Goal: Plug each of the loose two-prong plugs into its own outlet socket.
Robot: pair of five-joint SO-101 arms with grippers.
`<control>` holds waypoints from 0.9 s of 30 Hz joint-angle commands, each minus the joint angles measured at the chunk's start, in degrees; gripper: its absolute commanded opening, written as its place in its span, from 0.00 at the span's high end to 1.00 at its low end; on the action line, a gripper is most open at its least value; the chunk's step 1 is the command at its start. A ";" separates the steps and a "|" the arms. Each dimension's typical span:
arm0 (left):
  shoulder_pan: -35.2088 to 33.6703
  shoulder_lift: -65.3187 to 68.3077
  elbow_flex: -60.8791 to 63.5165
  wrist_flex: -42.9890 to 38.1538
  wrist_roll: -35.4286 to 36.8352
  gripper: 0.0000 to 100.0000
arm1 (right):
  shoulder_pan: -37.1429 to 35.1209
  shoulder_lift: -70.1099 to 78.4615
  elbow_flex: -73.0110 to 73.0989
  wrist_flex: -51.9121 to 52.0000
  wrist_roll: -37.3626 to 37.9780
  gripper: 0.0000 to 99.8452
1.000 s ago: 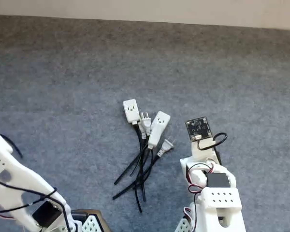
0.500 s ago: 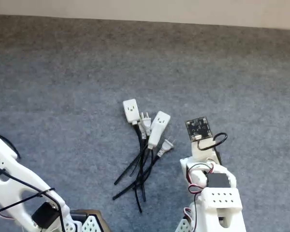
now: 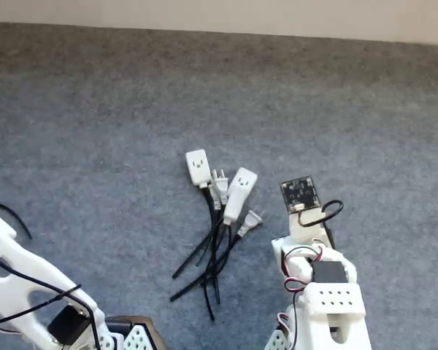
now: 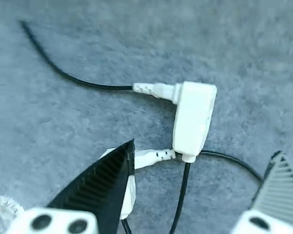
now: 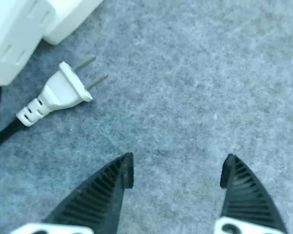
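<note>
Two white robot arms stand at the near edge of a grey carpet point(image 3: 95, 109), the left arm point(image 3: 22, 284) low in one corner and the right arm point(image 3: 321, 292) close to a tangle of black cords point(image 3: 212, 270). The right gripper point(image 5: 178, 158) hovers over the carpet with its ribbed black fingers point(image 5: 107, 190) spread wide and nothing between them. The left gripper point(image 4: 203, 147) is also spread apart and holds nothing.

Just ahead of the right gripper and off to one side lies a loose two-prong plug point(image 5: 63, 90) — flat on the carpet, both prongs bare and in no slot. From the high view it rests just beside the cord end of the long outlet socket point(image 3: 239, 193).

A little farther on, the second plug point(image 3: 220, 182) lies between that socket and the square outlet socket point(image 3: 198, 167), its prongs bare and pointing toward the far side. Both sockets lie flat on the carpet, and their cords — crossing one another — fan back toward the arms.

Beyond the sockets the carpet runs to a pale wall point(image 3: 219, 11).
</note>
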 commanded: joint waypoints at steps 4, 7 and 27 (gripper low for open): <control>9.27 -14.29 -0.57 0.53 13.01 0.60 | -0.66 -0.75 -0.22 -1.10 0.35 0.72; 16.66 -18.77 7.25 0.53 16.18 0.60 | -0.66 -0.75 -0.22 -1.10 0.35 0.72; 67.56 -23.43 44.00 -8.00 25.41 0.60 | -0.66 -0.84 -0.22 -0.84 0.35 0.72</control>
